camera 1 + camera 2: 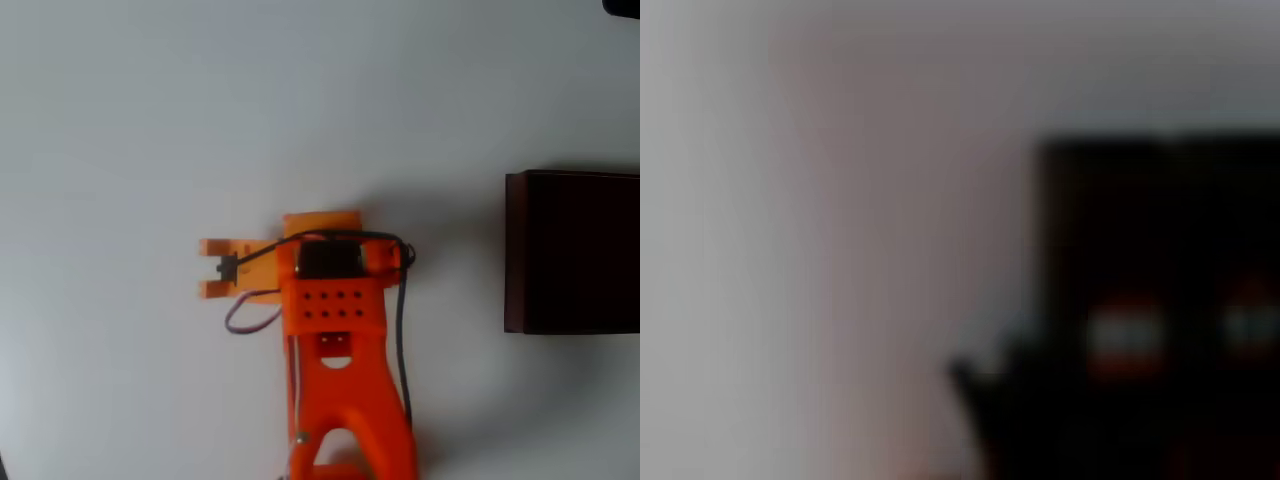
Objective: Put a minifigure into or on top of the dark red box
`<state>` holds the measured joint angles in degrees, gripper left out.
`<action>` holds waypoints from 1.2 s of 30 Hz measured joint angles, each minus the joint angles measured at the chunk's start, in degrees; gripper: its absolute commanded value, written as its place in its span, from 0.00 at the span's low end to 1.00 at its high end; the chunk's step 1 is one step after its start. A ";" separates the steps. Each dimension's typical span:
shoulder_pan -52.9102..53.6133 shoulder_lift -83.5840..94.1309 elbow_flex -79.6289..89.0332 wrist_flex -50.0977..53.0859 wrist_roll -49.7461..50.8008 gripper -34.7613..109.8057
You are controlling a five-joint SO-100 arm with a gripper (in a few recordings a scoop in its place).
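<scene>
In the overhead view the orange plastic arm (340, 400) reaches up from the bottom edge, its wrist turned so the two-pronged orange camera mount points left. The prongs lie parallel, a small dark object between them.

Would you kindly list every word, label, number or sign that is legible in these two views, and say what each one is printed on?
None can be read.
Overhead view: the orange camera mount, the black cable's plug between its prongs, the dark red box and the white table carry no visible lettering.
Wrist view: too blurred to read anything; two pale patches on a dark shape are unidentifiable.
</scene>
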<state>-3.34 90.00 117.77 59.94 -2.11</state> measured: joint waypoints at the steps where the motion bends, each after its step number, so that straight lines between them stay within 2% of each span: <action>1: 0.00 0.00 0.00 0.00 0.00 0.34; 18: 0.00 -0.09 0.00 0.44 0.00 0.24; 28: 0.00 0.70 -0.53 2.46 0.70 0.24; 36: 1.14 25.49 5.98 7.38 2.81 0.24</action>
<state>-2.20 115.49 123.75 67.32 0.70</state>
